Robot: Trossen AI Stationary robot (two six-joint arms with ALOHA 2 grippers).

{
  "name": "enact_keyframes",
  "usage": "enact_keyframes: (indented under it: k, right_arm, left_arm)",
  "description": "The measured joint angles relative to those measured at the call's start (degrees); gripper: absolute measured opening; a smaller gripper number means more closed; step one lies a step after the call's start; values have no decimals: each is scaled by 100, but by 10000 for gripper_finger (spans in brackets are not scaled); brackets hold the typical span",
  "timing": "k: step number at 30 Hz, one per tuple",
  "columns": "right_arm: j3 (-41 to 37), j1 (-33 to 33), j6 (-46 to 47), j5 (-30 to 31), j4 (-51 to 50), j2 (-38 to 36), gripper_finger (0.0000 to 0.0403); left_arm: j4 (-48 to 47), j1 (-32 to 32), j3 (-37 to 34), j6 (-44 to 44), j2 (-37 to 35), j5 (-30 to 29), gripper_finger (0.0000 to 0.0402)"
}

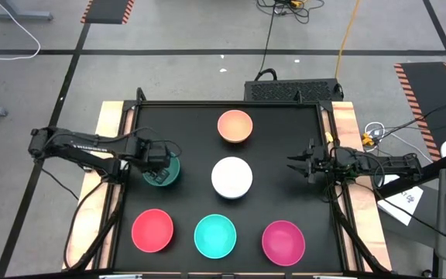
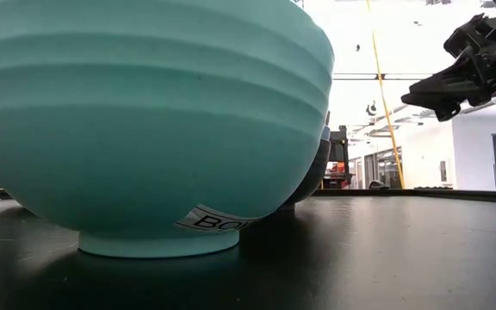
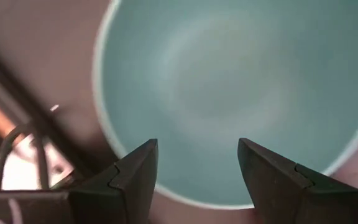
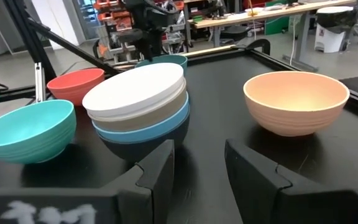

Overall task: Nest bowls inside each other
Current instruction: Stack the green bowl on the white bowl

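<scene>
Your left hand hangs fingers apart over the round teal plastic bowl at the black counter's left side, your right hand waits parted at the right edge, beside the central white-topped nested stack of bowls.

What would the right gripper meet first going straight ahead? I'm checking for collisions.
Probably the nested stack topped by the white bowl: the right gripper points across the table at it, jaws open. Height is unclear; it might pass above.
</scene>
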Motion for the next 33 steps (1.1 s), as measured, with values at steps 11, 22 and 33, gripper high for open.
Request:
enact_keyframes:
  k: [11,22,33]
  right_arm:
    - [7,0,101,-72,-86,0,137]
    - [7,0,150,-68,-95,-1,137]
    - [3,0,149,-64,-71,0,137]
  left_arm:
    - [1337,-22,28,808,1,737,225]
    - [1163,-332,46,930,224,1098,225]
    - [1233,-632,46,764,843,951,224]
